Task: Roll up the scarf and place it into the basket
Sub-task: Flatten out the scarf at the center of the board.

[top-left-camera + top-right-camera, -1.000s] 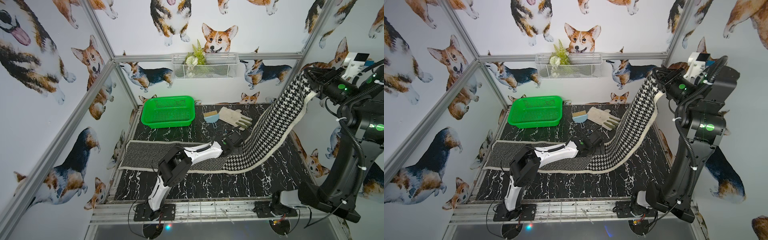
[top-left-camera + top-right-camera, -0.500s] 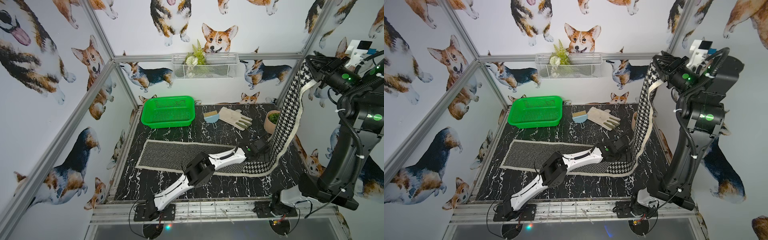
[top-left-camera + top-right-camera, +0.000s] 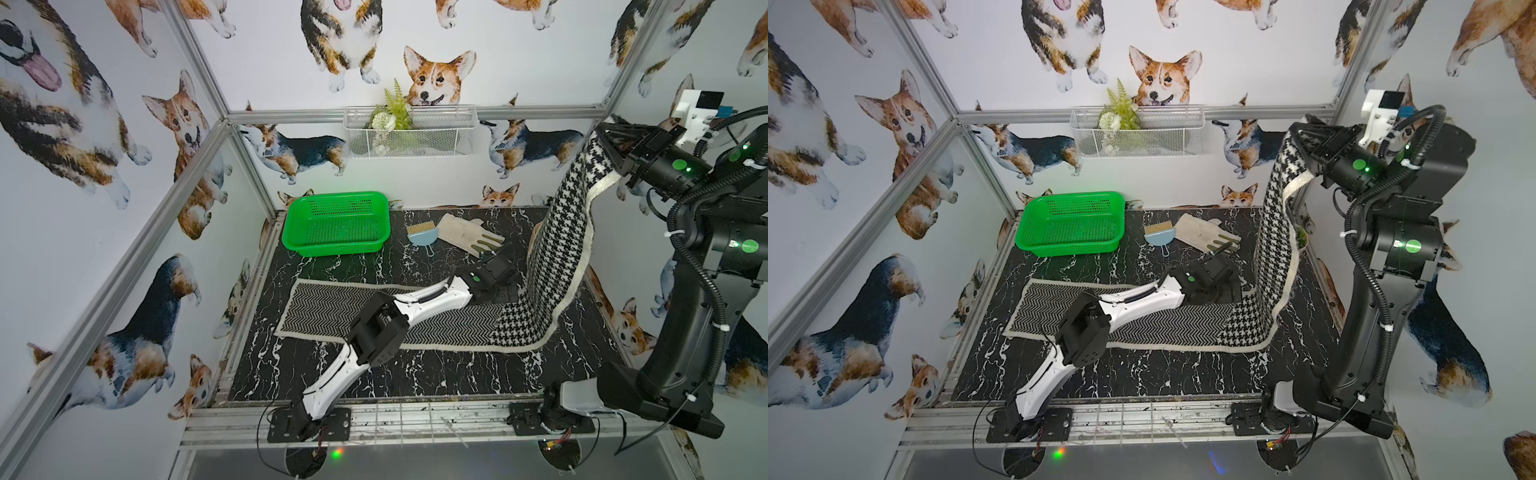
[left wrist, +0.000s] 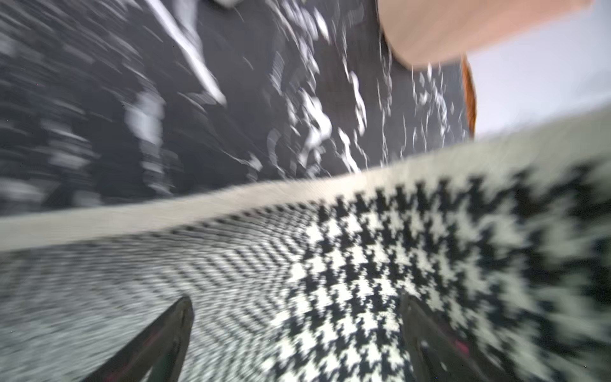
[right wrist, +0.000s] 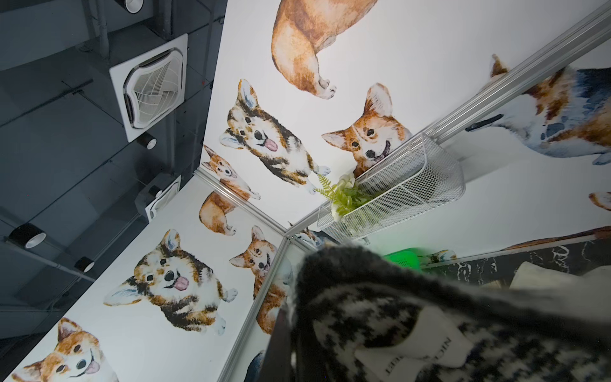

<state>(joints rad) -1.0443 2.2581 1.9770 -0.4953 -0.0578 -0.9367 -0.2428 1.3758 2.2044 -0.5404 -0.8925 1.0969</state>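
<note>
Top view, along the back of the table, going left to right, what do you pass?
In a top view: green basket → small blue brush → cream glove → hanging part of the scarf, held up by the right gripper.

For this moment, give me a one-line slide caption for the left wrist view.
Open left gripper poised low over the scarf where its zigzag face meets its houndstooth face, cream edging against the marble-patterned table; image blurred.

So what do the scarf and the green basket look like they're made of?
The scarf looks like soft knitted yarn, maybe wool or acrylic: fuzzy woven-in patterns, and it drapes limply from the right gripper. The basket looks like glossy moulded plastic: uniform bright green, perforated walls, rolled rim.
</note>
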